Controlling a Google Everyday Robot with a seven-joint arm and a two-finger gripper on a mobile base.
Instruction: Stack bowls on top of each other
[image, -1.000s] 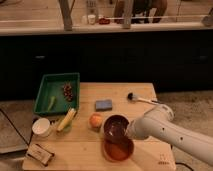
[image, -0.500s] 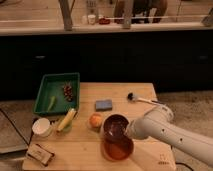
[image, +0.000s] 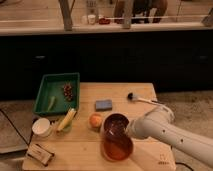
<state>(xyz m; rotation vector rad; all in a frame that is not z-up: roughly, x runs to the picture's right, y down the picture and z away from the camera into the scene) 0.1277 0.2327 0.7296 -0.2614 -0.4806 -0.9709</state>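
- The dark brown bowl (image: 116, 125) is seen overlapping the far rim of the orange bowl (image: 118, 148), near the front of the table (image: 85, 150).
- The gripper (image: 129, 131) is placed at the dark brown bowl's right side. It is largely hidden, so its grasp cannot be told.
- A small mark (image: 162, 161) on the table's corner cannot be read.

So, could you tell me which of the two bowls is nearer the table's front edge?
The wide orange bowl; the dark brown bowl lies farther back, with the gripper close beside it.

Dark cabinets (image: 105, 60) bhd wood tbl (image: 119, 91)
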